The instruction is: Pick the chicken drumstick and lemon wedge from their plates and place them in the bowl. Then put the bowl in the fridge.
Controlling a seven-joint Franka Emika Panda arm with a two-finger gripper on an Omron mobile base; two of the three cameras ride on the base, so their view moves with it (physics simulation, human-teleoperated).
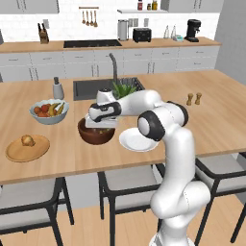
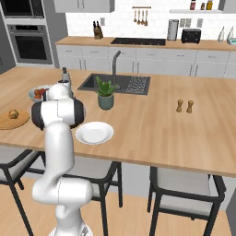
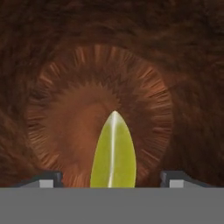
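The pincer [image 3: 112, 177] hangs directly over the dark wooden bowl [image 1: 96, 134], pointing down into it. In the hand view its two finger tips [image 3: 48, 178] stand wide apart, well clear of the lemon wedge [image 3: 113, 151] on either side, so nothing is clamped. The wedge lies between them, against the bowl's brown floor, its long axis running away from the hand toward the bowl's centre. Whether it already rests on the floor or hangs just above it cannot be told.

The chicken drumstick [image 1: 28, 140] sits on the light-wood plate [image 1: 19, 153] at the counter's [image 1: 211, 125] near left edge, well apart from the bowl and to the robot's left of the pincer. The white plate [image 1: 132, 143], just beside the bowl on its right, is bare.

Judgement: the lemon half of the loading appears done or nearly so. The coming move turns on the drumstick lying leftward across the counter, past the bowl rim; the pincer must rise clear of the rim before swinging that way.
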